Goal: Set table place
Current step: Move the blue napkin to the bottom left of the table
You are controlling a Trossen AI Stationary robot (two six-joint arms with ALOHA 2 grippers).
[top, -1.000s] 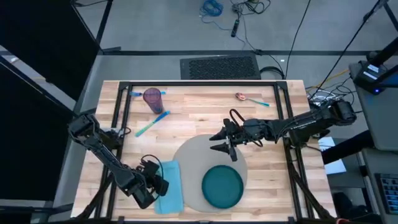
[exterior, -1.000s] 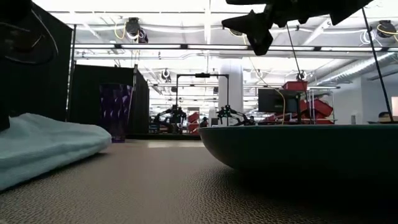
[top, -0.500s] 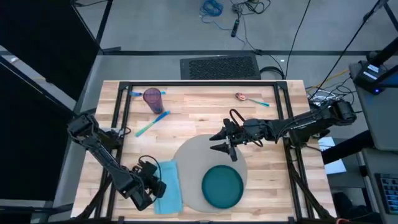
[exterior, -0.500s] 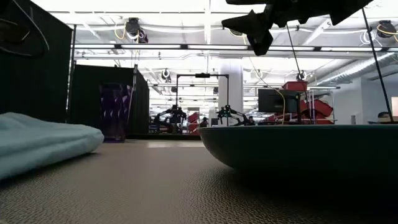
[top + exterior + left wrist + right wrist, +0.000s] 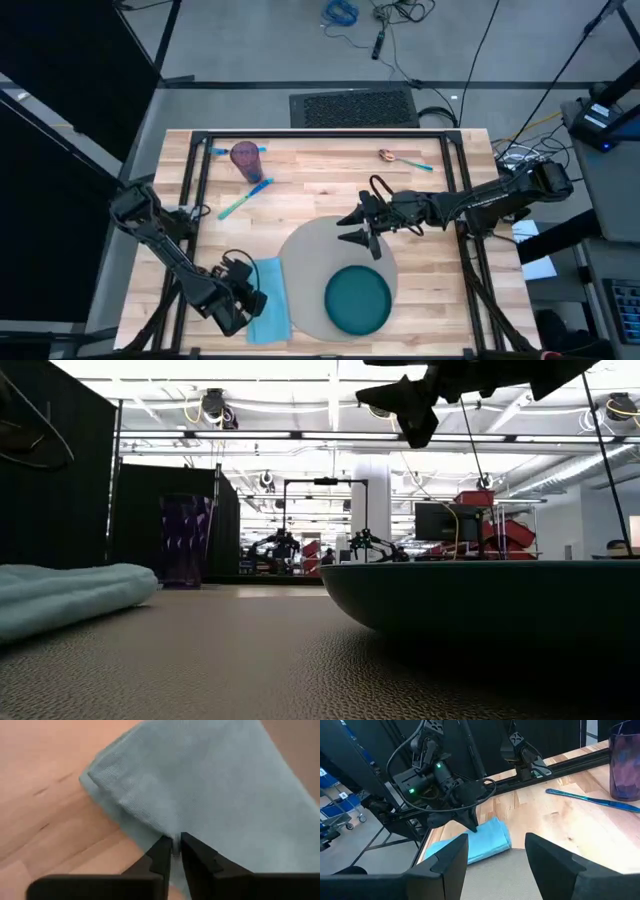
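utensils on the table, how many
3: a turquoise plastic utensil in front of the translucent purple cup, another behind it, a copper-bowled spoon far right. None visibly hidden.

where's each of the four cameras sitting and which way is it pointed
High: overhead, straight down; both arms, the placemat.
Low: table height, level across the plate; right gripper overhead.
Left wrist: down past the left gripper, pinching the napkin.
Right wrist: across the table between the open right gripper's fingers.
Both wrists share the napkin.
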